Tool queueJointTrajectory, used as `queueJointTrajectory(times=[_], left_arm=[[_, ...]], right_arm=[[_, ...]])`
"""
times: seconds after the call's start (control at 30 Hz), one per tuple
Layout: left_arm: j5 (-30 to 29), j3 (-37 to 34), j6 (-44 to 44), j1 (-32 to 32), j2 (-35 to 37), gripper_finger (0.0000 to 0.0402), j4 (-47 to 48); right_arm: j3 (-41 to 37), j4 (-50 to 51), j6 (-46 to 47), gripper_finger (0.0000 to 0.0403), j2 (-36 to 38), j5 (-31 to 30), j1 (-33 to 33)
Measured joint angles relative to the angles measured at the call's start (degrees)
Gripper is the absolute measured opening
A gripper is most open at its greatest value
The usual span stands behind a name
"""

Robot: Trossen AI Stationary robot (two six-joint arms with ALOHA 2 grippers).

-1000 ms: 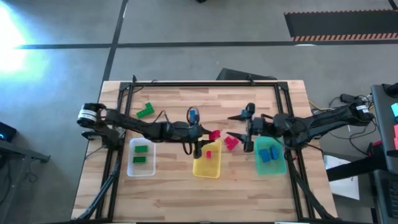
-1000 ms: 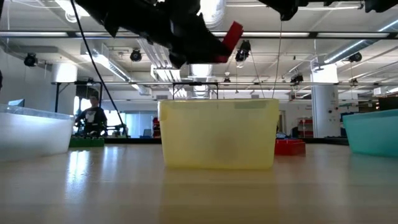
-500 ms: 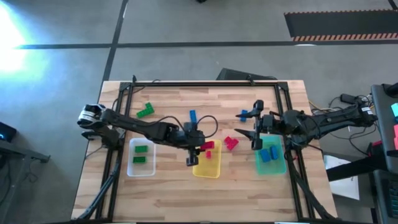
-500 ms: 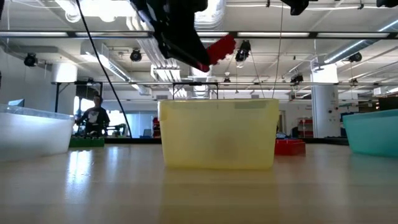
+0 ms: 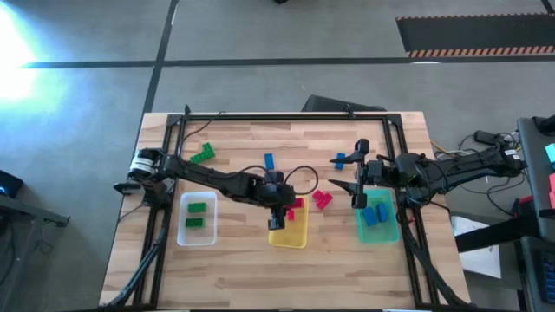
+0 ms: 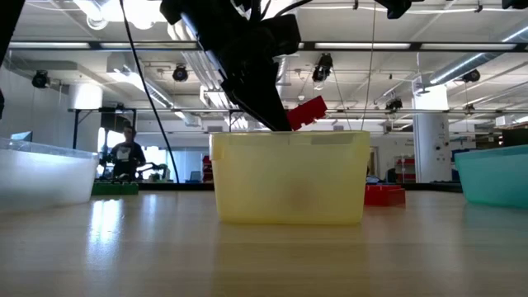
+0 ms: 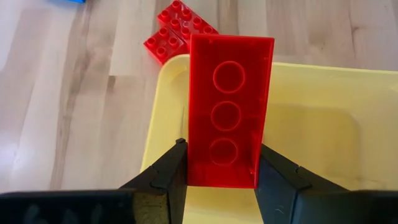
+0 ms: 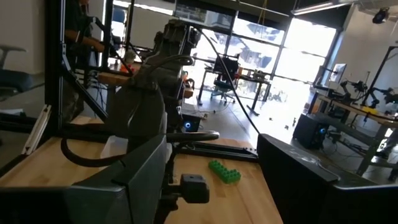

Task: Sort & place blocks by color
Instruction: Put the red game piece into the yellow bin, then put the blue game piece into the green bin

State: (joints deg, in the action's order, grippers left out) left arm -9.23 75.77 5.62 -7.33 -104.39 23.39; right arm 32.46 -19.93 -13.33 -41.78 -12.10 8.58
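Sorting looks a little over halfway done. Two green blocks (image 5: 195, 215) lie in the clear tray (image 5: 182, 236), two blue blocks (image 5: 375, 215) in the teal tray (image 5: 388, 233), and the left gripper (image 5: 277, 217) hangs over the yellow tray (image 5: 299, 237) with its fingers clamped on a red block (image 7: 230, 137), held just above the tray's rim and not yet let go; whether other red pieces already lie inside cannot be told. Loose on the table (image 5: 260, 277) are a green piece (image 5: 203, 154) near the far left, a blue piece (image 5: 268, 161) toward the middle, another blue piece (image 5: 340, 159) just beside the right arm, and a red cluster (image 5: 323, 199) between the yellow and teal trays. The right gripper (image 5: 357, 184) hovers by the teal tray with its fingers spread wide and nothing between them. Judging by this, about four loose pieces remain after the red one drops.
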Motion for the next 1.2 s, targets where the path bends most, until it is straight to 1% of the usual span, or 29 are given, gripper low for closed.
queueJointTrajectory(times=[0.07, 0.2, 0.3, 0.57, 0.97, 1.2], left_arm=[[0.00, 0.00, 0.08, 0.06, -0.21, 0.0137, -0.22], [0.02, -0.09, 0.10, 0.13, -0.23, 0.0191, -0.18], [0.01, -0.09, 0.08, 0.23, -0.23, 0.0209, -0.22], [-0.52, -0.11, -0.42, 0.25, 0.21, 0.0215, -0.01], [-4.84, -0.26, -2.04, 0.61, 4.42, 0.0217, 0.72], [-8.70, -0.28, -5.45, 2.42, 6.61, 0.0217, 6.09]], right_arm=[[0.01, 0.03, -0.21, 0.0240, 0.00, 0.00, 0.00], [0.01, 0.03, -0.31, 0.0238, -0.04, -0.02, 0.00], [0.01, 0.02, -0.39, 0.0238, -0.23, 0.00, 0.00], [0.01, 0.20, -0.39, 0.0238, -0.39, -0.02, 0.00], [0.01, 1.32, -0.39, 0.0237, -0.35, -0.04, 0.00], [0.01, 1.52, -0.39, 0.0237, -0.39, -0.07, 0.02]])
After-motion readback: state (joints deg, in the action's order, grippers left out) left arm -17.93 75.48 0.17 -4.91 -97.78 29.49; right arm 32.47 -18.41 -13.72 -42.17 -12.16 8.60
